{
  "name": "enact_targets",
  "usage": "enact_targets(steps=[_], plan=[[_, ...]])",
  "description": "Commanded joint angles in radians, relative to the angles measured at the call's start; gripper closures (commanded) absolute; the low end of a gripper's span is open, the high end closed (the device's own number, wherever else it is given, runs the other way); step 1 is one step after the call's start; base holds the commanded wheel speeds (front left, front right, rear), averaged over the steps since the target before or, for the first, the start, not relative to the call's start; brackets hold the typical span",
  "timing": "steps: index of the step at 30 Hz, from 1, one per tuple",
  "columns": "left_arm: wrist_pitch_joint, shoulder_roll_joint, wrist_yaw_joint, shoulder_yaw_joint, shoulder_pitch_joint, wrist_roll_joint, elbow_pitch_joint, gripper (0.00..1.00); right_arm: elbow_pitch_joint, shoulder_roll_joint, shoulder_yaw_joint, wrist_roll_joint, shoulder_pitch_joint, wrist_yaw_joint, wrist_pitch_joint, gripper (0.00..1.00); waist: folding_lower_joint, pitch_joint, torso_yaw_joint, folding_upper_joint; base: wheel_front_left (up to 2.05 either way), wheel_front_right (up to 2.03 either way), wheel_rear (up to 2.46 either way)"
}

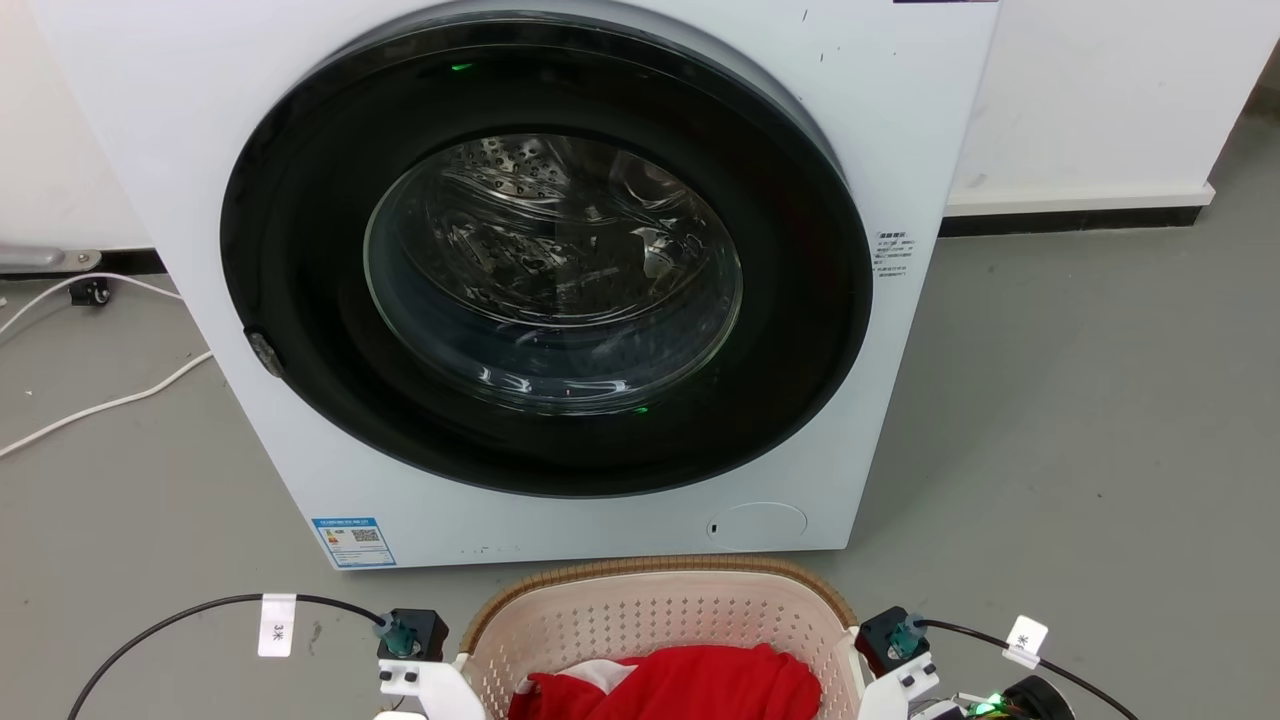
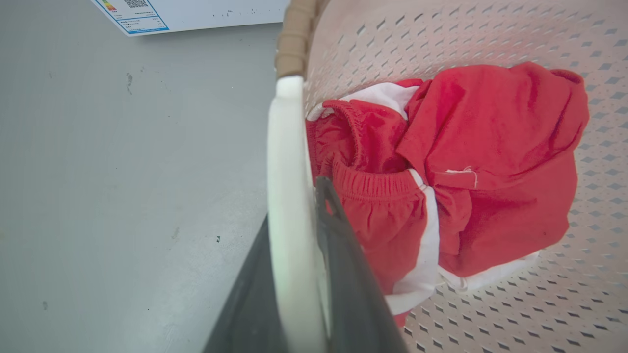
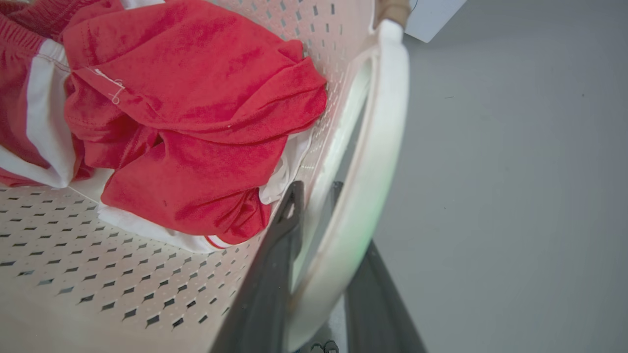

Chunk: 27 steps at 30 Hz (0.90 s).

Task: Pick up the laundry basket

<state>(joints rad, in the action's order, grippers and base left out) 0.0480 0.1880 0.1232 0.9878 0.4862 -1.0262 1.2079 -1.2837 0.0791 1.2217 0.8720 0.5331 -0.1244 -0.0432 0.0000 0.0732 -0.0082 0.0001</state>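
Note:
The laundry basket (image 1: 660, 610) is cream-white and perforated, with a brown woven-look rim. It stands at the bottom of the head view, just in front of the washing machine, and holds red and white clothes (image 1: 670, 685). My left gripper (image 2: 294, 201) has its dark fingers on either side of the white left handle (image 2: 287, 147), closed against it. My right gripper (image 3: 314, 189) clamps the white right handle (image 3: 378, 147) the same way. In the head view both wrists flank the basket's sides. Whether the basket is off the floor I cannot tell.
The white washing machine (image 1: 300, 480) with its round door (image 1: 550, 270) shut rises right behind the basket. A white cable (image 1: 100, 405) lies on the grey floor at the left. Open floor (image 1: 1080, 430) stretches to the right up to the wall's dark baseboard (image 1: 1070, 217).

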Motion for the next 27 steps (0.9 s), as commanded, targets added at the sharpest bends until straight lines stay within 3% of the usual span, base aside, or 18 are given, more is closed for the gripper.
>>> enact_targets(steps=[1, 27], plan=[[-0.011, -0.005, 0.013, 0.007, 0.02, -0.002, -0.007, 1.0, 0.003, -0.004, 0.008, 0.001, 0.011, -0.012, 0.009, 1.0, 0.0, 0.001, 0.0, -0.0001, 0.0, 0.0, 0.0], [-0.029, 0.001, 0.013, 0.072, 0.023, -0.066, -0.001, 1.0, -0.002, -0.001, 0.032, 0.02, 0.008, -0.012, 0.017, 1.0, 0.0, 0.0, 0.002, -0.0001, 0.0, 0.0, 0.0]])
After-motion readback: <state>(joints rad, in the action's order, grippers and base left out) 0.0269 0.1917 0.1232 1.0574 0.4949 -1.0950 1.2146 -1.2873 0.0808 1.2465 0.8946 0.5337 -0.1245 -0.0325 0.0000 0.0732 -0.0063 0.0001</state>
